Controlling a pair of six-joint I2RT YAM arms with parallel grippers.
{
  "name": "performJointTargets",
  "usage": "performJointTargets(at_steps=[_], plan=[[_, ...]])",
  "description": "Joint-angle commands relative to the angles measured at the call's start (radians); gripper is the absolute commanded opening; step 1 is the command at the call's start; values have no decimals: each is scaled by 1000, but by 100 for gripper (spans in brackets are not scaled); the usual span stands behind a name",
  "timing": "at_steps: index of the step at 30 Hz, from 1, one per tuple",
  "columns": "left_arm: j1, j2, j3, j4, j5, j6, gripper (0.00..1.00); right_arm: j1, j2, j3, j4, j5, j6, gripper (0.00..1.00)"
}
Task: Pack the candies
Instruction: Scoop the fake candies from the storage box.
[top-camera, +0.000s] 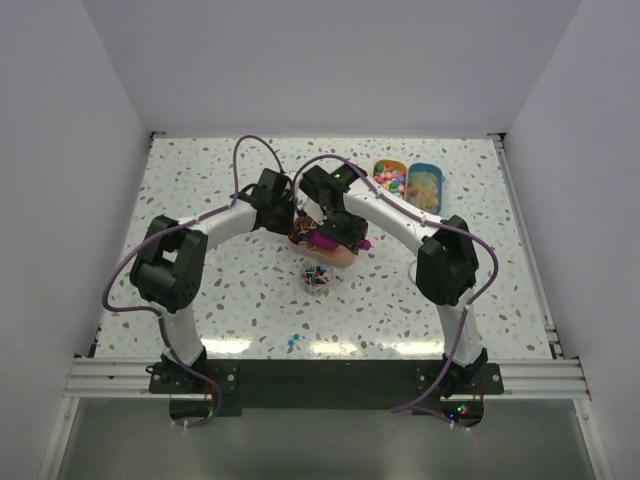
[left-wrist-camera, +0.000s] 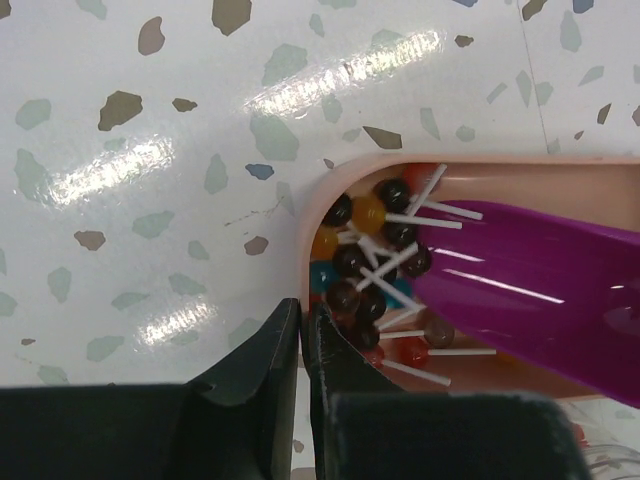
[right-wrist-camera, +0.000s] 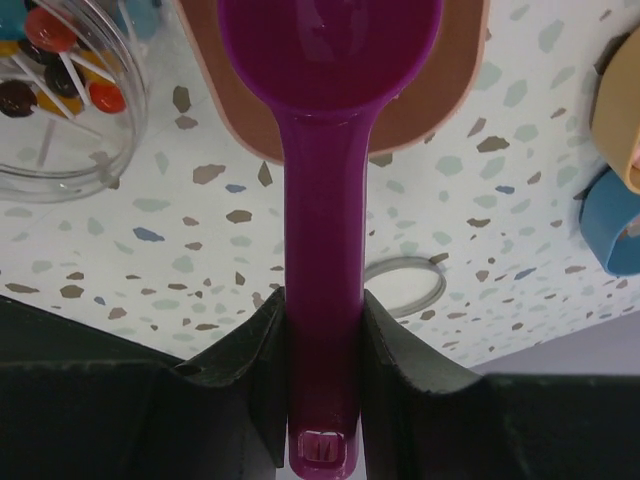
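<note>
While the left gripper (left-wrist-camera: 306, 315) sits at the bottom of its wrist view, its two black fingers are drawn nearly together and pinch the rounded corner rim of a pink tray (left-wrist-camera: 308, 250). The candies (left-wrist-camera: 352, 262) are heaped inside that corner, just above and right of the fingertips. They are tiny glossy balls on thin white sticks, mostly black and brown, with some red, orange and teal.

To the right of the heap, the bowl of the purple scoop (left-wrist-camera: 540, 285) lies in the tray. It is smooth, shiny plastic, and its edge touches the pile.

In the right wrist view, a clear round jar (right-wrist-camera: 120, 150) stands at the upper left and holds more of the same candies. A thin clear ring (right-wrist-camera: 405, 260) lies flat on the speckled table (top-camera: 200, 180), right of centre.

The right gripper (right-wrist-camera: 322, 300) is clamped on the scoop's long flat handle, one black finger on each side. The bowl reaches over the tray at the top of the frame.

In the overhead view, both grippers meet over the tray at the centre, with the jar just below them. At the upper right, well apart from them, an orange tray (top-camera: 389, 165) of bright pastel sweets (top-camera: 390, 181) sits beside a blue tray (top-camera: 425, 166) of pale tan sweets (top-camera: 424, 188). Both trays are oblong with rounded ends.
</note>
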Motion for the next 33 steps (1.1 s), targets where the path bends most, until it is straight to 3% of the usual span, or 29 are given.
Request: performJointTargets(at_steps=[1,11,20,33], plan=[[-19,-36,1,49,39,21,11,7,60,60,-90,-67,-38,0],[-26,-37,-4,66,77,7,7,10,77,32,94,-157,-65,0],[-32,-48,-16,84,106,-15,6,7,-24,-187,416,-199,-24,0],[-31,-79,-10,43,-74,-15,6,-54,-130,-397,585,-179,19,0]])
